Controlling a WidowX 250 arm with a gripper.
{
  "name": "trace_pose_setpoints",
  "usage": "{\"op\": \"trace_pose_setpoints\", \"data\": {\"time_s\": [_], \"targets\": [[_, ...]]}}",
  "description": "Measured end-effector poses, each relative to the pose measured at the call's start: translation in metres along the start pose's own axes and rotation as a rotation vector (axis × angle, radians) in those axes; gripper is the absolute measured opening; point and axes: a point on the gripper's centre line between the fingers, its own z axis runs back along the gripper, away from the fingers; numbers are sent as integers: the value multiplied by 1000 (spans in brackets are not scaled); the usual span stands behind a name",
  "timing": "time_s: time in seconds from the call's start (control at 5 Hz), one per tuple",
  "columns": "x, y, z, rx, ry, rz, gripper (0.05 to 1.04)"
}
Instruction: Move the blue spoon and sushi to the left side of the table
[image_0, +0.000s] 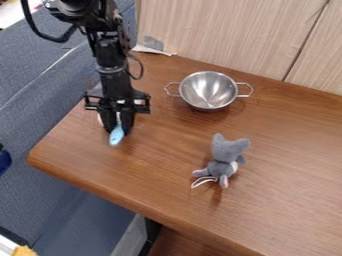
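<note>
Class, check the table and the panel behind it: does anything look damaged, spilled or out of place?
Yes: where the wooden panel meets the table, a ragged pale scrap and a grey patch look like torn or peeling tape. The metal bowl sits upright; nothing looks spilled.

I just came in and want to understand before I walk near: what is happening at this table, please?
A black robot arm has the blue spoon in its claw, at the left part of the table in the camera view. I cannot tell if the spoon touches the wood. Something pale is partly hidden behind the claw. Away from the arm, a metal bowl stands near the wall and a grey toy mouse is nearer the front.
</note>
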Motion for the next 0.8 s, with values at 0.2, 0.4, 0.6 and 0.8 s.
{"op": "trace_pose_setpoints", "data": {"time_s": [0.2,0.4,0.6,0.8], "targets": [[0,-1,0,-2,0,-4,323],[-7,-2,-5,-3,20,-11,323],[-13,-7,-10,-1,30,-38,323],[-19,-14,-18,19,18,-88,323]]}}
